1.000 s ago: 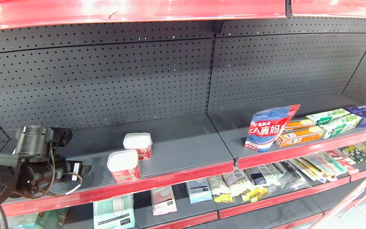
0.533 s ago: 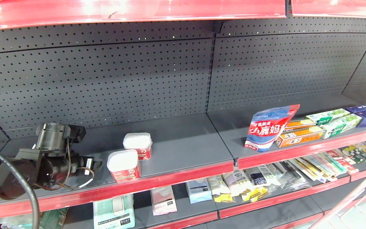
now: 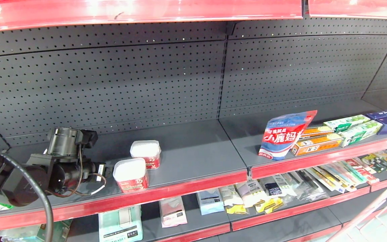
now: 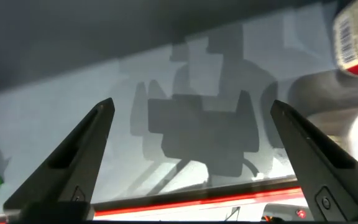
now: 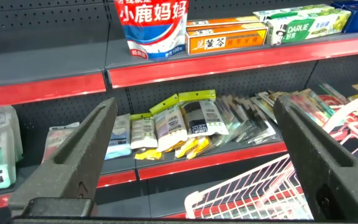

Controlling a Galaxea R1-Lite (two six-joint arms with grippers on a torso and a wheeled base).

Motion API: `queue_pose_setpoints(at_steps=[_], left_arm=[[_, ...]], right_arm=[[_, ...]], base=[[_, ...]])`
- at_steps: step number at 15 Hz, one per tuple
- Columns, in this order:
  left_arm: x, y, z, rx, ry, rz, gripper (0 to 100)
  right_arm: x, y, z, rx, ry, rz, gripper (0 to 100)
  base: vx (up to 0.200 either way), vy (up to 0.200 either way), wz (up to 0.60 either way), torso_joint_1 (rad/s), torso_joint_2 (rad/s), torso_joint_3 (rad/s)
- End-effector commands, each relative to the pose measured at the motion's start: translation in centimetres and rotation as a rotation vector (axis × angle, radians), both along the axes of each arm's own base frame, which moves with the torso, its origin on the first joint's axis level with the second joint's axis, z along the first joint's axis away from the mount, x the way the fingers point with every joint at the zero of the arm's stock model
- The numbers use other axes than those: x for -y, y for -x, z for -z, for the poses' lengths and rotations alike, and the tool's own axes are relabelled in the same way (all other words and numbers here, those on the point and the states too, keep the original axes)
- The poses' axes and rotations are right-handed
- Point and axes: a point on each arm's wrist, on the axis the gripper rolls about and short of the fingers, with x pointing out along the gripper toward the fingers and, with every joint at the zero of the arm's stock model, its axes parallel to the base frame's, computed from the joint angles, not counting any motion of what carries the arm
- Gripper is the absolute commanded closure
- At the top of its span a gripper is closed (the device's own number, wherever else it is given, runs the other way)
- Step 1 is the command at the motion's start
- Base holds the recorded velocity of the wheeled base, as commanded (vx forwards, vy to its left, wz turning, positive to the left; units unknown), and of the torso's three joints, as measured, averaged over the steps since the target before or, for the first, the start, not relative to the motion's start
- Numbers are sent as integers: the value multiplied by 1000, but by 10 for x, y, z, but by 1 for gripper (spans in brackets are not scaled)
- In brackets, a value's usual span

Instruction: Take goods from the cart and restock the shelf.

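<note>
left gripper: stood wide, empty, at the shelf front edge, just beside the front tub. right gripper: wide, empty, near the cart. advised: left arm back out straight, clear of the tub.

The left arm slid along the shelf near its front edge, from the left end toward the middle. Its pincer started well apart from the front white-topped tub and ended just beside it. More of the arm's black cable came into the head view at the lower left.
</note>
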Motion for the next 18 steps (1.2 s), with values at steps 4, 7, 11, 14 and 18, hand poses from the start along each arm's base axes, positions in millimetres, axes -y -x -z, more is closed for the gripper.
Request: queue_pose_setpoints(at_steps=[4, 7, 11, 14, 18], left_arm=[[8, -2, 1, 0, -1, 23, 0], [11, -2, 3, -8, -3, 34, 0], [20, -4, 1, 6, -8, 57, 0], [25, -5, 1, 8, -11, 69, 0], [27, -4, 1, 8, -11, 75, 0]], right_arm=[[0, 0, 0, -1, 1, 0, 0], [0, 0, 0, -1, 1, 0, 0], [0, 0, 0, -3, 1, 0, 0], [0, 0, 0, -3, 1, 0, 0], [0, 0, 0, -1, 1, 0, 0]], base=[[0, 0, 0, 0, 0, 0], [0, 0, 0, 0, 0, 0], [0, 0, 0, 0, 0, 0], [0, 0, 0, 0, 0, 0], [0, 0, 0, 0, 0, 0]])
